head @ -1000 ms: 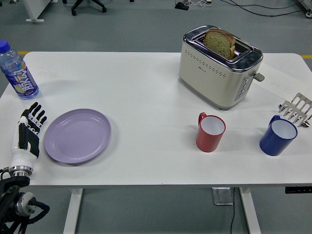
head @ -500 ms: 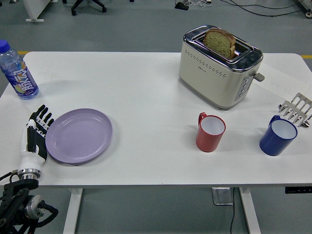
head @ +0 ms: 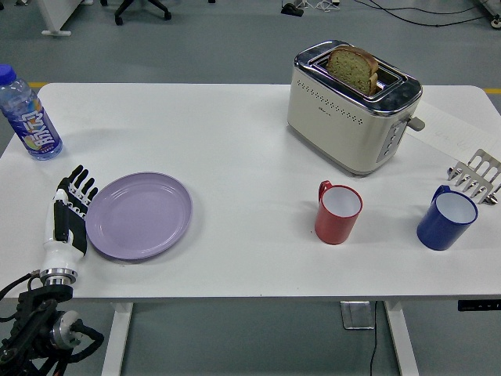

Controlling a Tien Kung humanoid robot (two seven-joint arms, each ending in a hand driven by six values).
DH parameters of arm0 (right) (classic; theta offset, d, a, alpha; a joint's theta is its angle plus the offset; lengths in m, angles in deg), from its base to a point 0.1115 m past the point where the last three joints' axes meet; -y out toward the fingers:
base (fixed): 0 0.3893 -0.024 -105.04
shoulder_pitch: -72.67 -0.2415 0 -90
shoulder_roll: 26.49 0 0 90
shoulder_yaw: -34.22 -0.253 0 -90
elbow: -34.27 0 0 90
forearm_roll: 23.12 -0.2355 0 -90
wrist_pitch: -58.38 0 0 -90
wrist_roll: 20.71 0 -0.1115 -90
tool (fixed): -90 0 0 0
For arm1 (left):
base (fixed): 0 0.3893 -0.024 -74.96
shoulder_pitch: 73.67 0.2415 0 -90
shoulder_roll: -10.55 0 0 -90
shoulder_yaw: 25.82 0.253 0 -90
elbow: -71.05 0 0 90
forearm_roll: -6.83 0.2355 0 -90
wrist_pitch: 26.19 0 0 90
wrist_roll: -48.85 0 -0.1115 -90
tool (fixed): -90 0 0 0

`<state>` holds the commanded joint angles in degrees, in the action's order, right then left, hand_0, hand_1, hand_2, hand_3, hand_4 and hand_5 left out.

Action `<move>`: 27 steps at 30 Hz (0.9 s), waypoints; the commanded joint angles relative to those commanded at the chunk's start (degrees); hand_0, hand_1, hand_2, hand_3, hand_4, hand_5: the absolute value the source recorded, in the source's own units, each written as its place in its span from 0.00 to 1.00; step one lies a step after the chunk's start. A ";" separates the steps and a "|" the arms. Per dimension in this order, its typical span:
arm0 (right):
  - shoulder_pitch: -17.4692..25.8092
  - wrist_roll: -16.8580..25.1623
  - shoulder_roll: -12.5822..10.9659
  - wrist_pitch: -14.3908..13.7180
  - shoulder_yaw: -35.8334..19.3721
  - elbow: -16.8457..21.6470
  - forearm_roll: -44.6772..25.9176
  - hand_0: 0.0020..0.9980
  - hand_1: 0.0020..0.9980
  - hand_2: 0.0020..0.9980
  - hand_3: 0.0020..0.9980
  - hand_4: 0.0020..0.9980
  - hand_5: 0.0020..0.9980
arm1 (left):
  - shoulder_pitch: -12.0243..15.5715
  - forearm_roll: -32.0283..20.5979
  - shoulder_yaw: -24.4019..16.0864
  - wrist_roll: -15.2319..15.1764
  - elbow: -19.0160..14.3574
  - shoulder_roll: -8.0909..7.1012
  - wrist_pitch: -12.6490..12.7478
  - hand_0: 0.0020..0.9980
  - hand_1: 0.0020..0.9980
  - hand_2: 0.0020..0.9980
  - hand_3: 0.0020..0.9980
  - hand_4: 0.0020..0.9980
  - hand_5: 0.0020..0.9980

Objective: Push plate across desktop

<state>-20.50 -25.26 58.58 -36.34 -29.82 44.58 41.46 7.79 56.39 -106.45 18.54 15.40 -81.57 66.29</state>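
A round lilac plate (head: pixel 139 215) lies flat on the white table (head: pixel 235 149), left of centre. My left hand (head: pixel 70 213) stands on edge against the plate's left rim, its black and white fingers (head: pixel 79 184) nearly straight and spread apart, holding nothing. Its black forearm drops off the table's near edge at the lower left corner. The right arm does not show.
A clear bottle with a blue cap (head: pixel 28 116) stands at the far left. A cream toaster holding a bread slice (head: pixel 354 106) sits back right. A red mug (head: pixel 337 211), a blue mug (head: pixel 446 218) and a metal rack (head: pixel 477 175) stand to the right.
My left hand has slid rightward along the table, and the plate has moved right with it by a short distance.
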 joint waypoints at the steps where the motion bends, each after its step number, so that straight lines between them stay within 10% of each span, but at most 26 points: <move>1: -0.04 0.01 -0.01 0.01 0.02 0.00 0.01 0.61 0.55 0.63 0.63 0.13 0.36 | -0.05 -0.06 0.12 -0.05 -0.02 0.07 0.04 0.89 0.91 0.93 0.87 0.49 1.00; 27: -0.47 0.14 -0.02 0.04 0.10 0.00 -0.03 0.61 0.55 0.63 0.63 0.13 0.36 | -3.73 -1.52 5.65 -0.81 1.81 2.12 1.03 0.88 0.91 0.93 0.87 0.48 1.00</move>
<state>-20.97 -25.12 58.57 -36.29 -29.71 44.58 41.43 4.06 54.87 -100.81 17.74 17.21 -79.45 67.32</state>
